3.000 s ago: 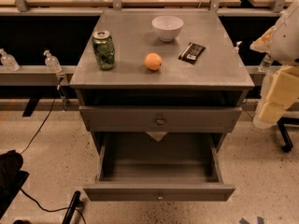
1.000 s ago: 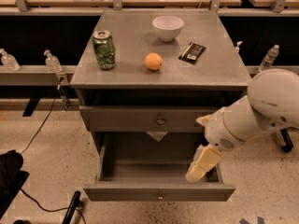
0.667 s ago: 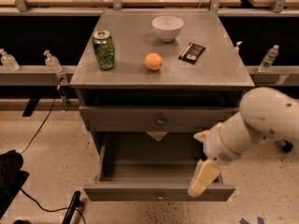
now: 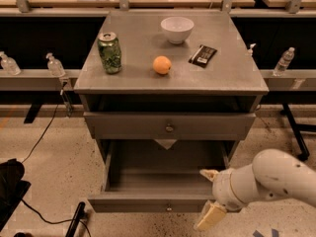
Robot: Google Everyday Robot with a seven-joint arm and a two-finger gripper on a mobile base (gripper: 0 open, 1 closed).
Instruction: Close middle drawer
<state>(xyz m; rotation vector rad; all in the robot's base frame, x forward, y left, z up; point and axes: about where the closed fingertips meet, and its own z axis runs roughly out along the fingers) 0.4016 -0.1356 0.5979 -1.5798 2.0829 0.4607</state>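
A: Where does the middle drawer (image 4: 163,177) stand?

B: It is pulled far out of the table (image 4: 224,80), its bare grey floor showing. Its low front panel faces the camera, with the small knob (image 4: 169,209) at the centre. The upper drawer (image 4: 128,126) above it is shut flush.

A: And the end effector (image 4: 203,197)?

B: It is low, at the right end of that front panel, on the outer side. Its two pale fingers (image 4: 211,216) are spread. One tip sits near the panel's top edge and the other hangs below it. Nothing is between them. Whether either finger touches the panel cannot be told.

A: So what does a good push need?

B: Probably a contact nearer the knob. A shove at the right end could skew the drawer on its runners and jam it. The arm would do well to slide left along the panel and lay a finger flat against the front. Then it should press straight in toward the table, level and steady.

A: Any risk to the things on top?

B: A hard slam might shake them. The can (image 4: 109,52), the orange (image 4: 162,64), the bowl (image 4: 177,29) and the dark packet (image 4: 203,55) all rest on the table top. The orange looks likeliest to roll, so a gentle finish seems wise.
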